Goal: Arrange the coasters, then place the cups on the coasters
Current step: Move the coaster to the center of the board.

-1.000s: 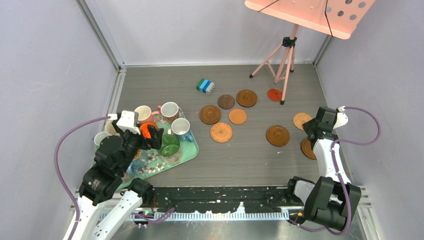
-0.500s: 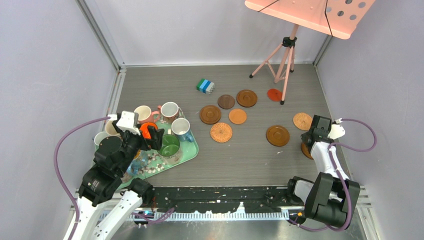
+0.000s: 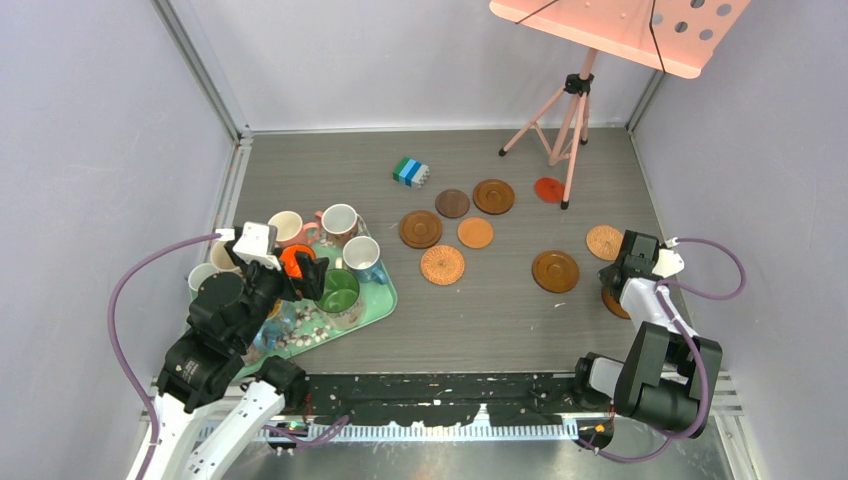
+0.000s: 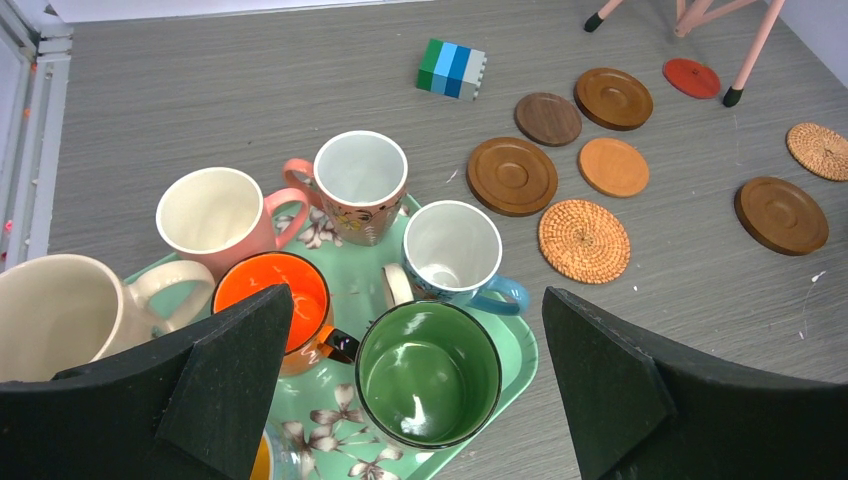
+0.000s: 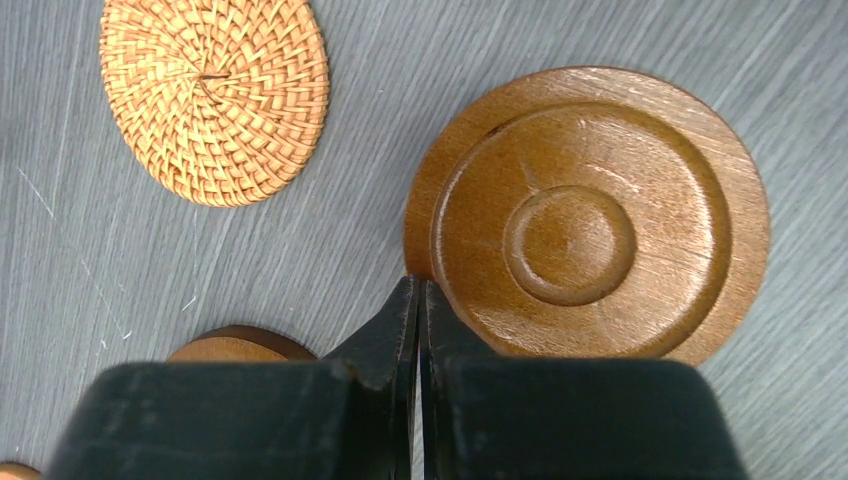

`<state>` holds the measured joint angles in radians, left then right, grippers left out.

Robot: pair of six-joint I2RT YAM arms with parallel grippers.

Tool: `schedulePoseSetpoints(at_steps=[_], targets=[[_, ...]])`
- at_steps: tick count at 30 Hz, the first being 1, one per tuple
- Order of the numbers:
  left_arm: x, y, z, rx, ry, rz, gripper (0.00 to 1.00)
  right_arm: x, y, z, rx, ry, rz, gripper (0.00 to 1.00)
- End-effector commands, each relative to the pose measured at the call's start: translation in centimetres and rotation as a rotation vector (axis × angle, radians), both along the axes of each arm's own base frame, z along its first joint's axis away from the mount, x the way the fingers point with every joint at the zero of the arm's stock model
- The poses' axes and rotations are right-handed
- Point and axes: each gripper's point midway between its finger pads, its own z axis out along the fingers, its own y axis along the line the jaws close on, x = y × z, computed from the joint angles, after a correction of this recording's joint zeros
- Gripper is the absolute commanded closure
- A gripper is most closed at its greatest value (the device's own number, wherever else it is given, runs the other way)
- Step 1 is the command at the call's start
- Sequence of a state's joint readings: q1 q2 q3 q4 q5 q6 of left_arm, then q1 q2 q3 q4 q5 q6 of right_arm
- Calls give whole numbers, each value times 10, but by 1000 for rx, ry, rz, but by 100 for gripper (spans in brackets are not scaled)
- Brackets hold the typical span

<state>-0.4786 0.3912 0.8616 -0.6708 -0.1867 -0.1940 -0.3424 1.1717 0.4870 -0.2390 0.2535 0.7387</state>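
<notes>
**Right jaws pressed together at a wooden coaster; left arm poised wide over the mugs**

The right gripper [image 5: 418, 300] has its jaws together, nothing between them, with the tips at the near rim of a brown wooden coaster [image 5: 585, 215] with a raised centre. Whether the tips touch that rim cannot be told. A woven wicker coaster [image 5: 213, 95] lies just beyond, apart from the wooden one, and the edge of another brown disc [image 5: 238, 345] shows beside the fingers.

In the overhead view this gripper [image 3: 622, 268] sits low at the right side of the table [image 3: 330, 170], well in front of a pink music stand [image 3: 570, 110].

The left gripper [image 4: 420, 370] hangs above a mint-green floral tray [image 4: 520, 350] with its jaws wide apart and empty. On the tray stand a green-inside mug [image 4: 428, 372], an orange-inside mug [image 4: 272, 295], a white-and-blue mug [image 4: 452, 250], a pink mug [image 4: 215, 212], a floral mug [image 4: 360, 180] and a cream mug [image 4: 55, 315].

More coasters lie scattered to the right of the tray: a second wicker one [image 4: 584, 241], three dark wooden ones [image 4: 512, 175] [image 4: 548, 118] [image 4: 612, 97], a tan one [image 4: 613, 166], a small red one [image 4: 691, 77] and another brown one [image 4: 781, 214]. A blue-green toy block [image 4: 452, 68] rests farther back.
</notes>
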Motion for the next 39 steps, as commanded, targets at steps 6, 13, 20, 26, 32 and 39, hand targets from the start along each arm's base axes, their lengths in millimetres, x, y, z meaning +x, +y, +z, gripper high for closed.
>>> schedulePoseSetpoints(at_steps=[6,13,20,26,32,39], targets=[[2,-5,6,-5,-19,-24,1,11,0,2,6,-45,9,95],[1,-7,6,-7,-19,-35,1,7,-12,9,-46,-24,-31,95],[3,-8,4,-3,-10,-36,1,-13,-34,25,-151,10,-149,95],[6,-8,0,10,5,-27,1,-24,-31,13,-129,41,-172,95],[9,-6,-4,23,19,-13,1,-20,-23,7,-86,47,-140,95],[9,-3,-4,28,18,3,1,-12,-12,1,-32,32,-86,95]])
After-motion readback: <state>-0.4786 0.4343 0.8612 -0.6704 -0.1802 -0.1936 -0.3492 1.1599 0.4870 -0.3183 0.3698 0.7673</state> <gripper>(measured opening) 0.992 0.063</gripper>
